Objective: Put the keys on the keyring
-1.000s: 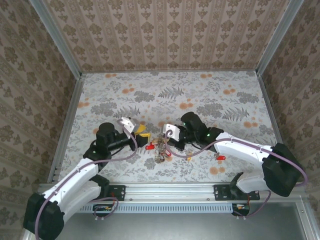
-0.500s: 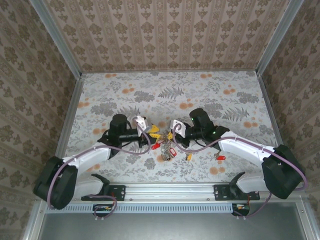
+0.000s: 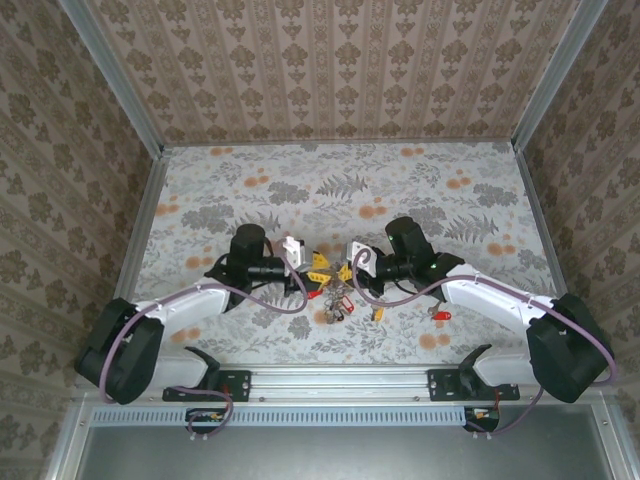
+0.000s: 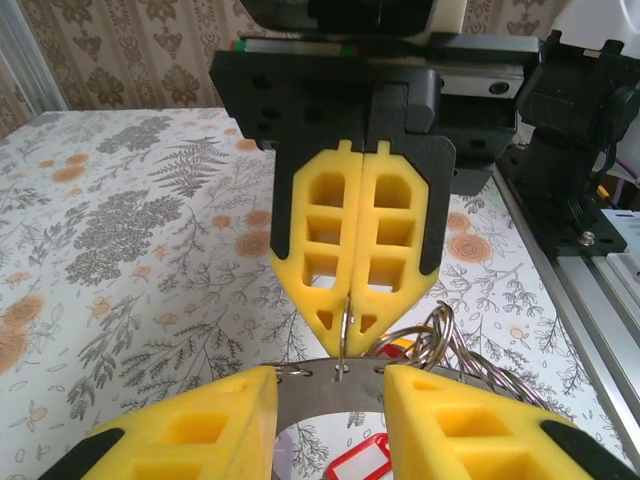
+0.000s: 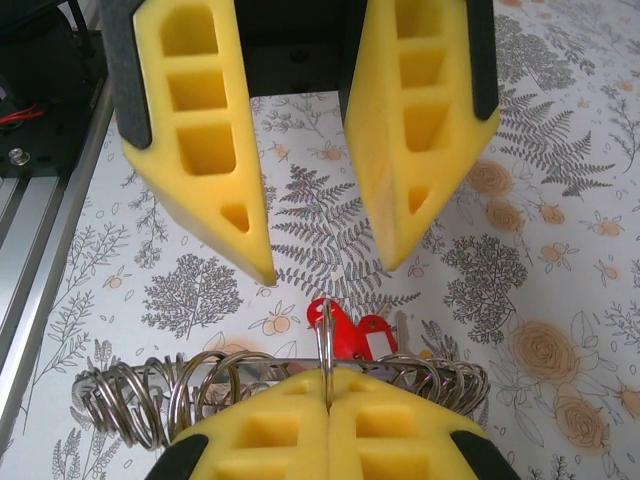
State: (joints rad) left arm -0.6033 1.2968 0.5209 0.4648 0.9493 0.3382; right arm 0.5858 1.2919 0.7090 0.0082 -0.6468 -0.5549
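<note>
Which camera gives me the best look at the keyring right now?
Left wrist: the keyring is close up, a flat grey band crossing the gap between the left gripper's fingers. Right wrist shows a grey sliver behind wire rings; top external: too small to pick out among the keys.

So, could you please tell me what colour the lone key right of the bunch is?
Red; the lone key shows best in the top external view.

Two arms (image 3: 200, 300), four yellow fingers (image 4: 395, 240), one keyring (image 4: 330, 393).
</note>
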